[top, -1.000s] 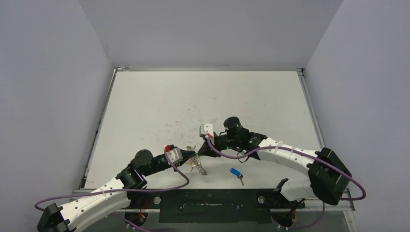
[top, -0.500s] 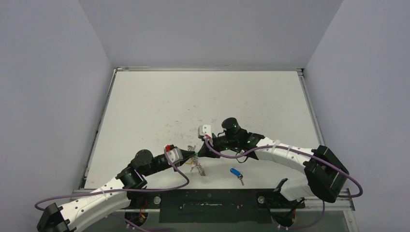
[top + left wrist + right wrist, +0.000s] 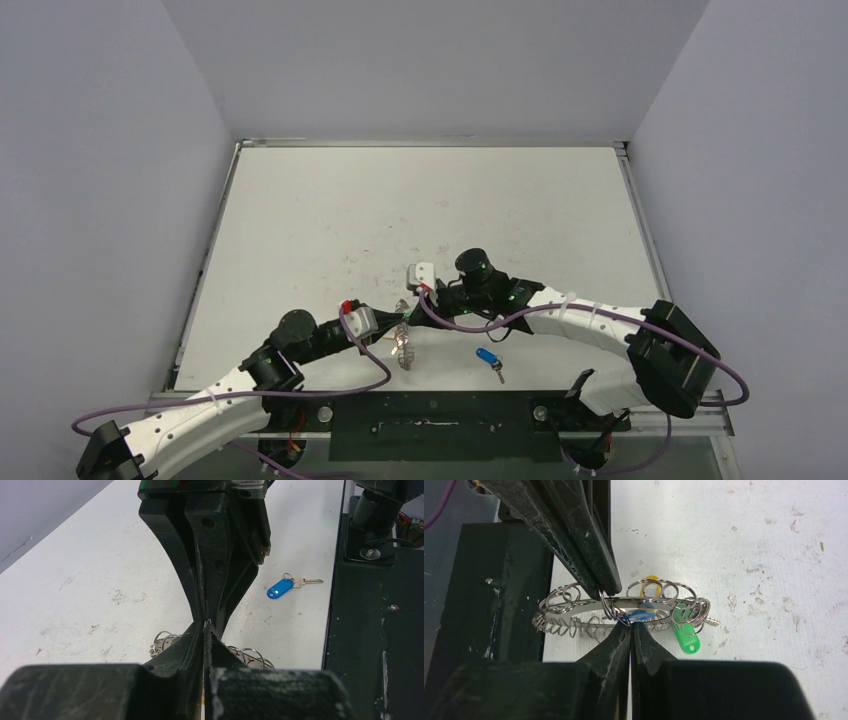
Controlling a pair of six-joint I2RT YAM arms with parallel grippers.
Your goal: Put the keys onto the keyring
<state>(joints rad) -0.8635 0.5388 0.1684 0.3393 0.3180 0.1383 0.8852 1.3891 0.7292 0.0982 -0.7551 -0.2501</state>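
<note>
The keyring [image 3: 574, 607], a wide silver ring edged with wire loops, hangs just above the table near its front edge [image 3: 403, 348]. My left gripper [image 3: 393, 326] is shut on one of its loops; its fingertips [image 3: 605, 585] pinch the wire. My right gripper [image 3: 630, 626] faces it tip to tip, shut on a blue-tagged key [image 3: 636, 616] at the ring. A green-tagged key [image 3: 686, 631] and a yellow tag [image 3: 651, 580] hang on the ring. Another blue-tagged key [image 3: 489, 360] [image 3: 281, 587] lies loose on the table to the right. In the left wrist view my left gripper [image 3: 205, 626] hides most of the keyring [image 3: 250, 656].
The black front ledge [image 3: 380, 630] [image 3: 474, 580] runs right beside the keyring and the loose key. The white table [image 3: 420, 200] stretches away behind both arms, with raised rails along its left and right sides.
My right gripper has shut and shifted slightly down. The keyring has swung a little to the left under them.
</note>
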